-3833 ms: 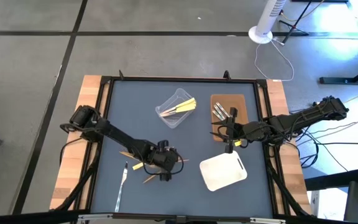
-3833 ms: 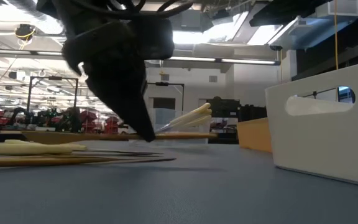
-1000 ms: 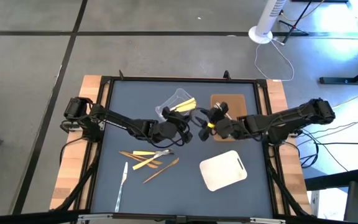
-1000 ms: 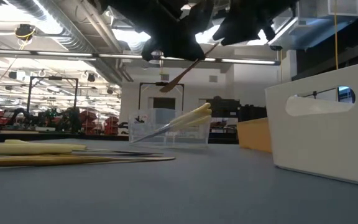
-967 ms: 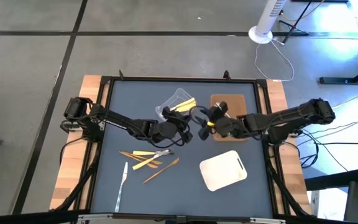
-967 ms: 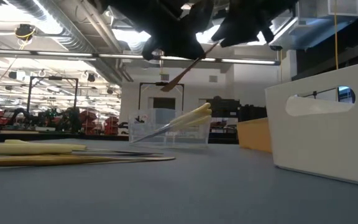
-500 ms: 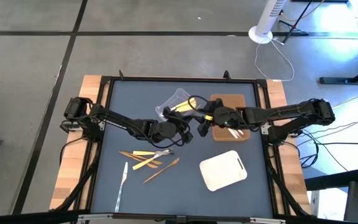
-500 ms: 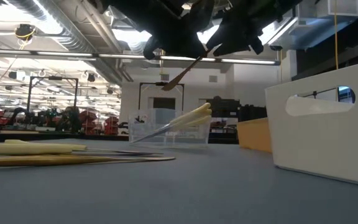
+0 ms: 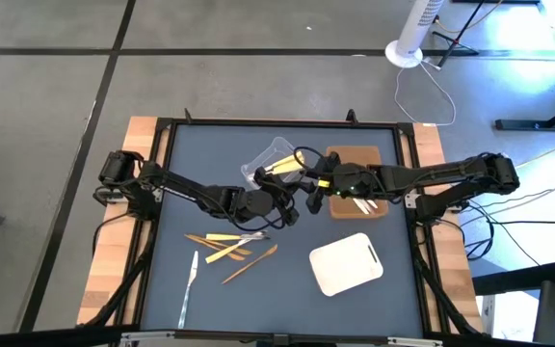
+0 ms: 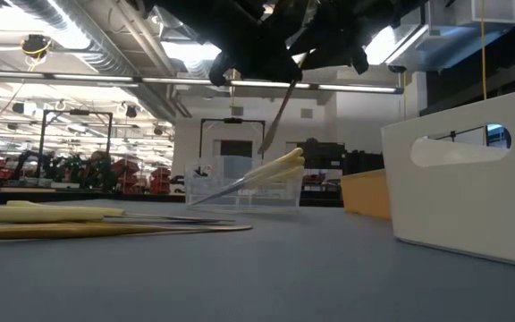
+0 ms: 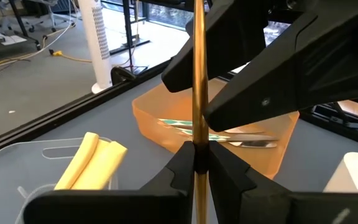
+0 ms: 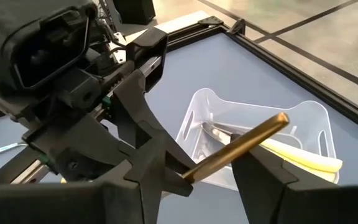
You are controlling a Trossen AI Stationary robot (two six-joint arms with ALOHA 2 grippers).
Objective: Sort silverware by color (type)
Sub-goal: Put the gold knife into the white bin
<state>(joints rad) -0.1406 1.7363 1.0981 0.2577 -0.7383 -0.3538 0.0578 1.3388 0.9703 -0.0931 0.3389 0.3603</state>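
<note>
My left gripper [image 11: 198, 152] hovers above the table's middle, shut on an orange-brown utensil [image 11: 198, 74] that sticks out past its fingers. My right gripper [image 12: 207, 171] faces it, open, with a finger on either side of the same utensil [image 12: 241, 143], apart from it as far as I can see. Both grippers [image 9: 302, 193] meet beside the clear tub [image 9: 276, 166], which holds pale yellow utensils [image 12: 303, 158]. Silver utensils [image 11: 247, 140] lie in the brown tray [image 9: 355, 178]. More utensils [image 9: 229, 246] lie flat on the mat. My left gripper pinches the orange-brown utensil's handle [image 11: 198, 163] between its two fingers, and the long part runs on past the fingertips. The utensil is lifted clear of the table and hangs steeply slanted in the low view [image 10: 278, 112].
A white tray [image 9: 347, 263] sits near the table's front right, its handle cut-out showing in the low view [image 10: 459, 150]. A silver utensil [image 9: 189, 287] lies alone near the front left. The mat has a raised black frame [image 9: 277, 123]. Open mat lies between the pile and the white tray.
My right gripper has moved toward the table's left and far side, closing in on my left gripper until its fingers stand around the utensil. The orange-brown utensil has swung from a shallow slant to a steep one while staying in my left gripper.
</note>
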